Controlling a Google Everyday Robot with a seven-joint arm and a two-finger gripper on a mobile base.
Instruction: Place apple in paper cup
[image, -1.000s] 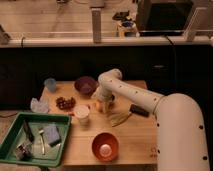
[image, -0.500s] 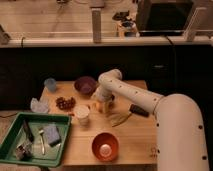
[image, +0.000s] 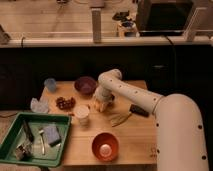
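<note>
Item: gripper, set down at the small round orange-yellow apple; its state could not be told. Short white paper cup stood just beside the gripper. No shift from earlier views was noted; lifting was judged pending.

- 1 camera only, looking from above the near edge of the worktop, facing forward and down across it.
- The white arm comes in at the lower right, large and close to the lens, and stretches away toward mid-frame.
- The pincer sits near the centre at middle distance, just right of the paper cup.
- A dark wall and a railing fill the top of the view.
- A green tray lies at the lower left edge.
</note>
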